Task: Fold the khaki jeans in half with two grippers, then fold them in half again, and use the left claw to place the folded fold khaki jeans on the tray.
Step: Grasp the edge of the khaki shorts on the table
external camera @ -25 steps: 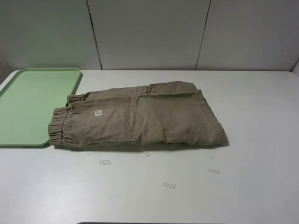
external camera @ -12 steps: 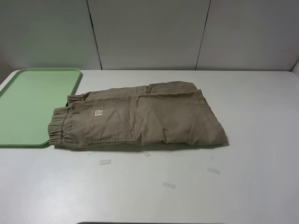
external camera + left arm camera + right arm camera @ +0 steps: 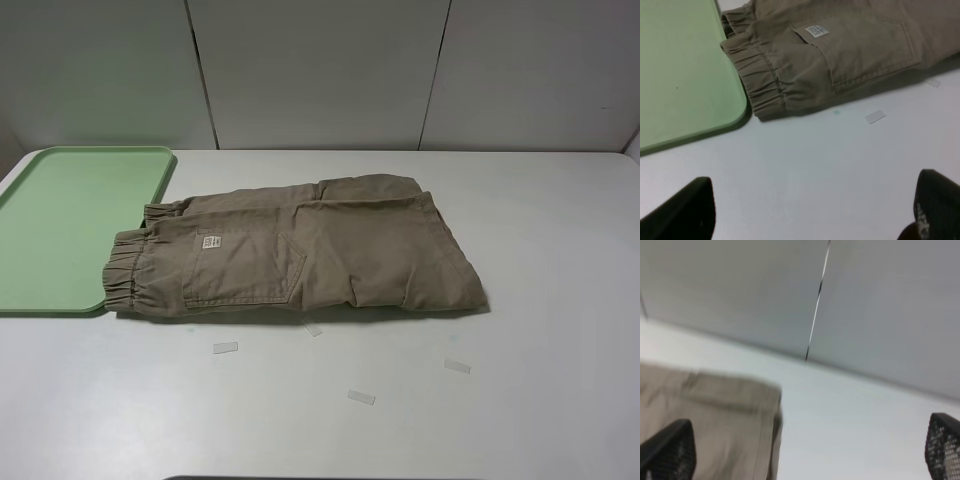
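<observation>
Khaki jeans [image 3: 300, 255] lay folded on desk [image 3: 520, 400], just beside tray [image 3: 60, 220]; we saw left tool [image 3: 815, 215] and right tool [image 3: 810, 450] both spread apart.

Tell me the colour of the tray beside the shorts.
The tray is plain pale green; the left wrist view shows it best.

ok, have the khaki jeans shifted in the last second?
No. The khaki jeans lie unchanged, waistband at the corner of the tray, same gap to the tape strip.

One pair of khaki jeans [image 3: 300, 250], one tray [image 3: 60, 230], one table [image 3: 540, 400], four tape strips [image 3: 226, 348] (small, clear).
</observation>
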Robot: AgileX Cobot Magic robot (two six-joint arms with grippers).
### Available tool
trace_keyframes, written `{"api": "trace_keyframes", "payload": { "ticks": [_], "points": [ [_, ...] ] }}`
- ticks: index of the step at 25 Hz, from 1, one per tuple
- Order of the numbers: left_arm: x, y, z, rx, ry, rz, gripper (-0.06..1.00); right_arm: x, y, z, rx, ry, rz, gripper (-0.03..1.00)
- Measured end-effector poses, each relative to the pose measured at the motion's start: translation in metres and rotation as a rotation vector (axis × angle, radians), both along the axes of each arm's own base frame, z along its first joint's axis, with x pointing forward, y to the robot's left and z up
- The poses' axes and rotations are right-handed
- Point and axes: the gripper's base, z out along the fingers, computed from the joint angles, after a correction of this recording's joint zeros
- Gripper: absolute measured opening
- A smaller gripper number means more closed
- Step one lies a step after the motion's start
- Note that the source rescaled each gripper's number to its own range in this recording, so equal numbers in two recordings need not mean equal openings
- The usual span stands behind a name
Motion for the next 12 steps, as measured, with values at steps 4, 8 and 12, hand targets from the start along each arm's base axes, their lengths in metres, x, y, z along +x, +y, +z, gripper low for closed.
{"api": "trace_keyframes", "payload": {
  "ticks": [4, 8, 12],
  "points": [
    [0.000, 0.000, 0.000, 0.000, -0.001, 0.000, 0.83, 0.026, 0.018, -0.017, -0.051, 0.137, 0.028, 1.00],
    [0.000, 0.000, 0.000, -0.001, -0.001, 0.000, 0.83, 0.052, 0.036, -0.035, -0.093, 0.237, 0.050, 1.00],
    [0.000, 0.000, 0.000, -0.001, -0.001, -0.001, 0.83, 0.073, 0.050, -0.047, -0.118, 0.251, 0.088, 1.00]
  ]
}}
